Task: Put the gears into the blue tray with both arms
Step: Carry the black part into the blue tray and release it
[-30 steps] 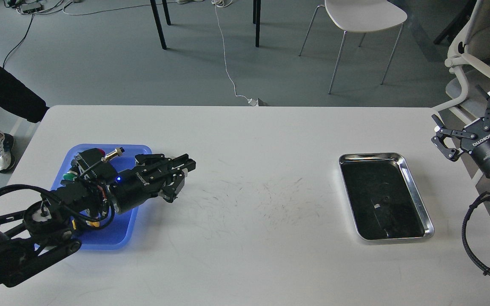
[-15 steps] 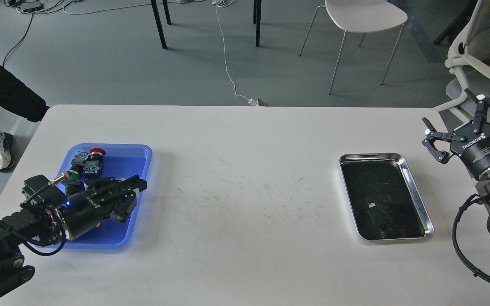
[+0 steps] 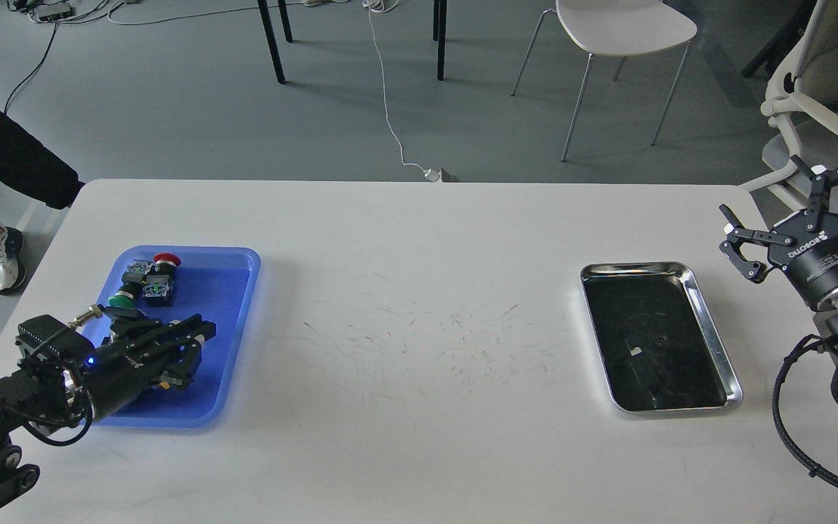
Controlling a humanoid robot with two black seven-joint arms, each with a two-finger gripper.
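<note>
The flat rectangular bright blue plastic tray (image 3: 233,306), with rounded corners and a low raised rim, is lying on the left part of the white scuffed table (image 3: 419,240); its translucent blue floor is glowing slightly under the light. Inside the tray, near its far left corner, a push-button switch with a red cap (image 3: 165,262) is standing beside a switch with a green cap (image 3: 125,295), both on dark blocky bodies and touching or nearly touching; an orange-yellow bit (image 3: 164,383) is peeking out low in the tray, under the arm.

The left black claw-like gripper (image 3: 199,342) is hanging over the near half of the tray, its fingers pointing right toward the tray's right rim; they are lying close together, dark on dark, and I cannot tell whether they are clenched on anything. A small blue light is shining on its wrist.

No tiny black ridged gear can be made out in this view; whether one is lying under the left gripper cannot be told.

Well to the right of the blue tray, a shiny steel rectangular tray with a dark bottom (image 3: 711,331) is sitting on the table. Further right still, off the table's edge, the right black gripper (image 3: 790,212) is hovering with its fingers spread wide, grasping nothing.
</note>
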